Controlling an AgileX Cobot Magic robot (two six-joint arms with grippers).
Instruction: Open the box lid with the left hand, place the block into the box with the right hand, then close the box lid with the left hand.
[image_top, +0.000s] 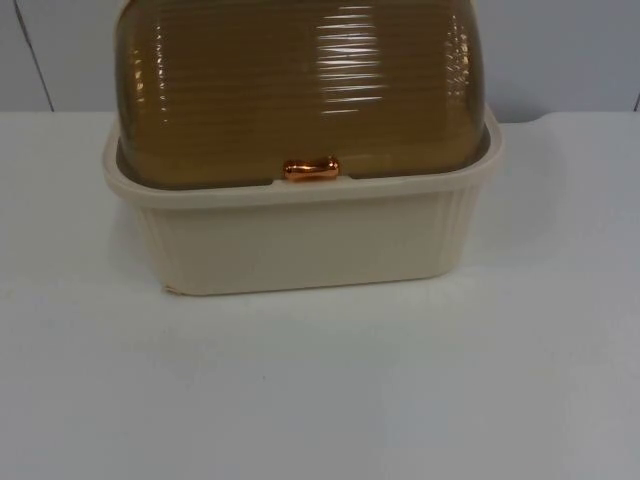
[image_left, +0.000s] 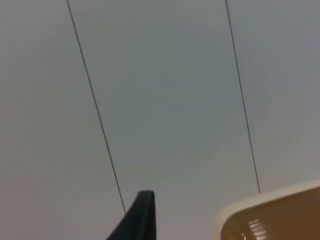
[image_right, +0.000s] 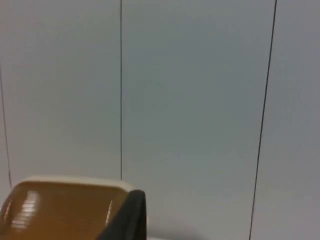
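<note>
A cream ribbed box (image_top: 300, 245) stands at the back middle of the white table. Its domed, translucent brown lid (image_top: 300, 90) is down, with a small copper handle (image_top: 311, 169) at the lid's front edge. My left gripper (image_left: 138, 220) is raised beside the box and faces the grey wall; a corner of the box (image_left: 250, 204) with its brown lid (image_left: 280, 220) lies close by. My right gripper (image_right: 131, 217) is also held high, pointing at the wall, with the lid (image_right: 60, 210) just beside it.
The grey partition wall (image_top: 560, 50) rises right behind the box. White table top (image_top: 320, 390) spreads in front of the box and to both its sides.
</note>
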